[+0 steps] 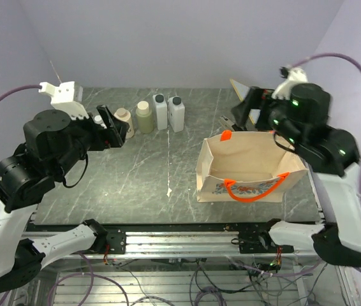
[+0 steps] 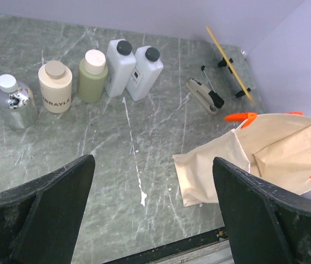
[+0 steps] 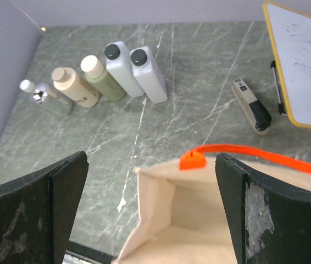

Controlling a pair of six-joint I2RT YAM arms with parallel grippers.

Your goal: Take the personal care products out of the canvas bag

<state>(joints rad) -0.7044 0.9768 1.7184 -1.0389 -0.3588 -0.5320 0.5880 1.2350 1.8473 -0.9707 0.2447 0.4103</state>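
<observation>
The beige canvas bag (image 1: 247, 164) with orange handles stands open at the right front; what shows of its inside (image 3: 199, 220) holds nothing. Two white bottles with black caps (image 1: 168, 112), an olive-green bottle (image 1: 145, 118) and a cream bottle (image 1: 124, 121) stand in a row on the table at the back left. The left wrist view shows the same row: white (image 2: 120, 69), olive (image 2: 92, 77), cream (image 2: 55, 88). My left gripper (image 1: 113, 127) is open and empty beside the row. My right gripper (image 1: 250, 108) is open and empty above the bag's far edge.
A silver bottle with a white cap (image 2: 14, 102) stands at the left end of the row. A stapler (image 2: 204, 94) lies behind the bag. A yellow-framed whiteboard (image 3: 301, 60) stands at the back right. The table's front edge runs just before the bag.
</observation>
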